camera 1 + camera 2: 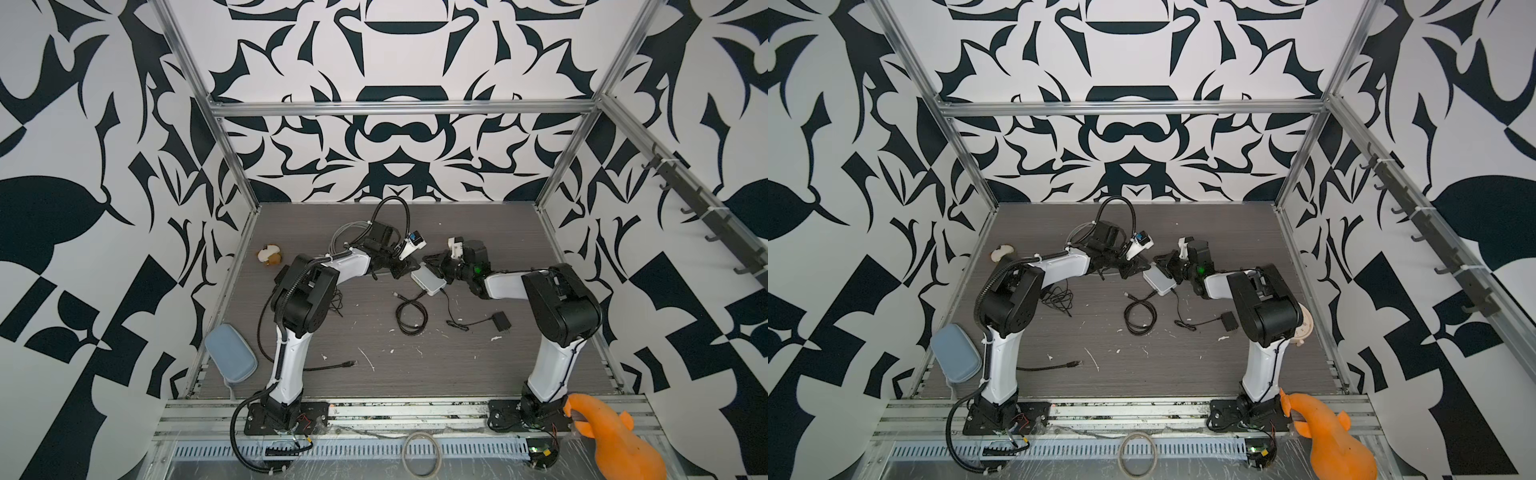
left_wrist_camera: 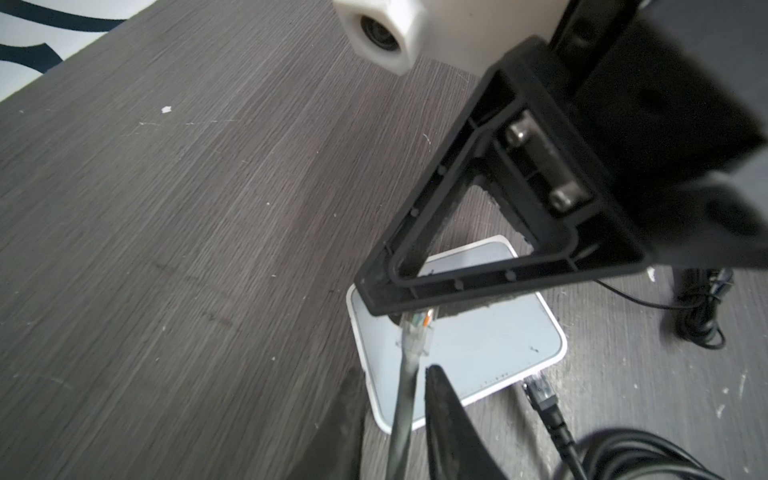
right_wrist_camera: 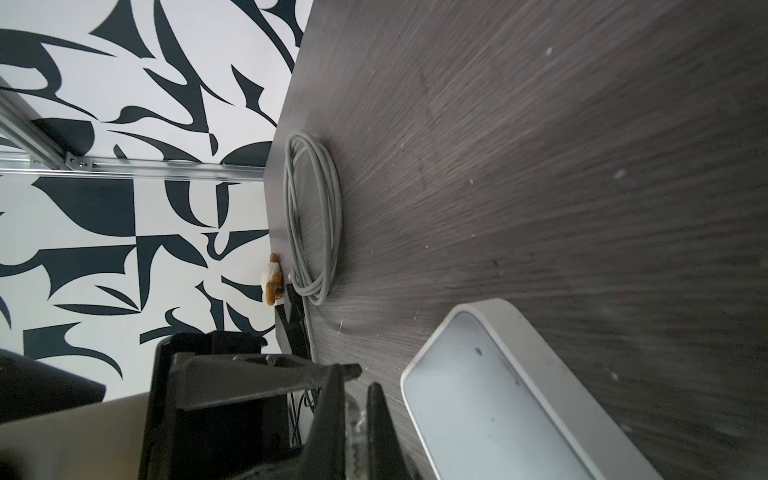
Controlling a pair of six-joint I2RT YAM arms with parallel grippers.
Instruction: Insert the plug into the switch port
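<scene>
Left wrist view: L gripper (image 2: 395, 374) is closing on the grey plug cable (image 2: 401, 415), its two dark fingers (image 2: 444, 419) still apart around it, right behind the plug (image 2: 417, 332). The clear plug sticks out past the fingertips. Its front end sits right at the tip of the R gripper (image 2: 376, 297); can't tell if they touch. R gripper's fingers are pressed together. The plug shows against the top face of the white switch (image 2: 478, 349) and isn't in a port; its height above the switch is unclear. A 2nd, black plug (image 2: 540, 390) lies on the table (image 2: 166, 249) just beside the switch's edge.

In both top views the grippers meet nearly tip to tip mid-table. R gripper (image 1: 432, 264) is at abt 3 o'clk from L gripper (image 1: 405, 270). The switch (image 1: 430, 280) is at abt 4 o'clk from L gripper, just beside R gripper's tips. Black cable coil (image 1: 411, 316) lies at 6 o'clk from the switch, and the power brick (image 1: 500, 321) at 4 o'clk, well apart.
</scene>
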